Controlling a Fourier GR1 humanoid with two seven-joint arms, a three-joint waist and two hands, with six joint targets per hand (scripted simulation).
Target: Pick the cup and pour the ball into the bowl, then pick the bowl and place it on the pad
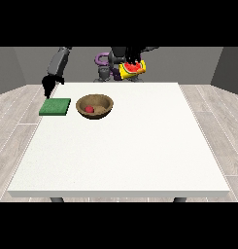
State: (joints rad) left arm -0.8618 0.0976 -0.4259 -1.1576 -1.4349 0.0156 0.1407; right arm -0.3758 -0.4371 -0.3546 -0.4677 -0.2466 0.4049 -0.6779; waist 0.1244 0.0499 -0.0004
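White table carries green pad and, just beside it, wooden bowl (red ball inside).

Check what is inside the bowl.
A red ball lies inside the bowl, left of centre. The bowl's near wall hides part of its floor.

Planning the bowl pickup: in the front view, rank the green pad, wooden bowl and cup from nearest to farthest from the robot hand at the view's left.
1. Green pad, just below that robot hand.
2. Wooden bowl, right of the pad, red ball inside.
3. Cup, raised at the table's far edge, farthest right.
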